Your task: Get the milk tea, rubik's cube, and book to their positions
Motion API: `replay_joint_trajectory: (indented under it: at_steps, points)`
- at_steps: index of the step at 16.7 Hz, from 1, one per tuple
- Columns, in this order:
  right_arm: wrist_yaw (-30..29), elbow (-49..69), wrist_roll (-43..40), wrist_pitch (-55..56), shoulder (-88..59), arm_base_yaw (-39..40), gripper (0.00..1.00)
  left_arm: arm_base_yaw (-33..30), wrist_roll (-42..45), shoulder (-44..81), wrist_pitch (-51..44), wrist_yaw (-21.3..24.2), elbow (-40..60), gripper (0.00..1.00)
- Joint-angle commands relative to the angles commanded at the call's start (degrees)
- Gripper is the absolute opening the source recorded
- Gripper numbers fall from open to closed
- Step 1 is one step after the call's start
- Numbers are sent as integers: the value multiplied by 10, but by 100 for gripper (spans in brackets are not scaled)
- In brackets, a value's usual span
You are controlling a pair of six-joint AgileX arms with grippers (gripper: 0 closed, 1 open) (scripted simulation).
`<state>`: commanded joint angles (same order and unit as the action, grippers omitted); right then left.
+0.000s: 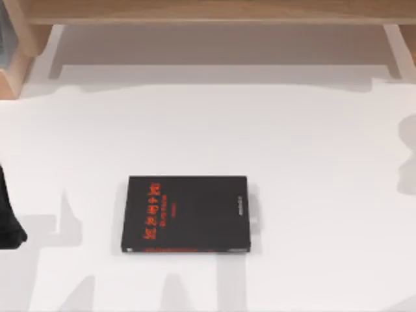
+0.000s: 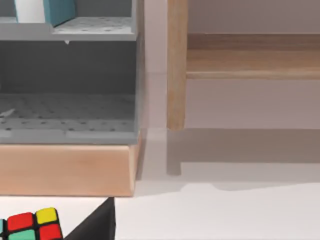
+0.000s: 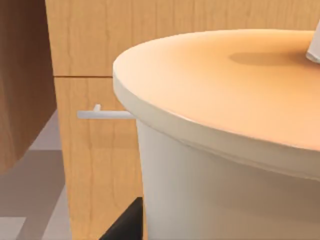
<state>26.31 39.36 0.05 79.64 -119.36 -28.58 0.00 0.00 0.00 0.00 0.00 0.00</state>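
The milk tea [image 3: 225,165], a white cup with a tan lid, stands very close in the right wrist view. My right gripper [image 3: 131,220] is shut on it, one dark finger [image 3: 125,222] lying against its side. The rubik's cube [image 2: 31,225] lies on the white table just beside my left gripper [image 2: 95,225], in front of a wooden base. The book [image 2: 59,9], black with red lettering, lies flat mid-table. My left arm [image 1: 10,221] shows at the table's left edge.
A light blue and white thing stands on the upper level of a grey rack. A wooden shelf [image 1: 214,13] runs along the back, with a wooden post [image 2: 177,65] beside the rack. Behind the cup is a wooden cabinet [image 3: 95,165] with a metal handle [image 3: 105,114].
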Motion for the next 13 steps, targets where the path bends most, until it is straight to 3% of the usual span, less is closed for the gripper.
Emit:
replay_joint_trajectory:
  at_steps: [3, 13]
  points:
    - [0, 0, 0, 0, 0, 0, 0, 0, 0, 0, 0, 0, 0, 100]
    - [0, 0, 0, 0, 0, 0, 75, 0, 0, 0, 0, 0, 0, 100]
